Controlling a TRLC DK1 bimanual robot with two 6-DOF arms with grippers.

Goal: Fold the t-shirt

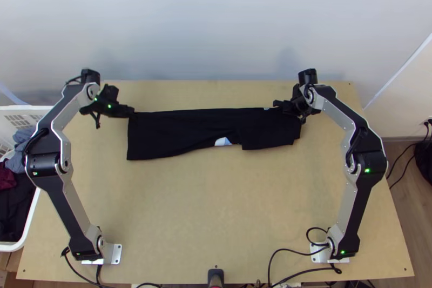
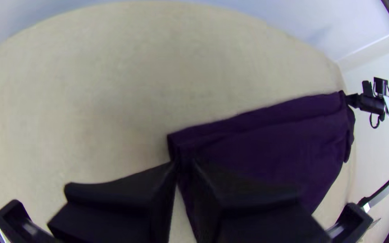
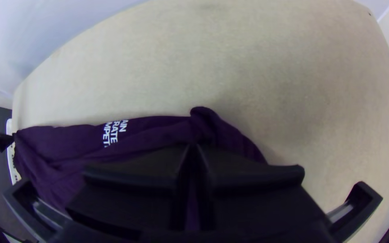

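Table and shirt: one dark strip, a gripper at either end of its far edge

The light wooden table (image 1: 189, 207) runs away from the bases, with a white basket (image 1: 28, 228) beyond its left side. Farther up lies the shirt (image 1: 178, 131), a long dark strip with its long axis running across the table, from one arm's side to the other's. Midway on its near edge is a pale patch (image 1: 222, 141); towards the right end the cloth overlaps in an extra layer.

At the far edge, the left gripper (image 1: 133, 112) is closed on the left corner. The right gripper (image 1: 276, 104) is closed on cloth just inboard of the right end, so some shirt runs past it. Beyond stands the wall (image 1: 216, 28).

From both tools the body of the shirt lies towards the bases, each hand nearest its own end. The next fold probably turns on that: far edge brought over near edge, both hands level. With the right grip inboard, that end could trail or bunch.
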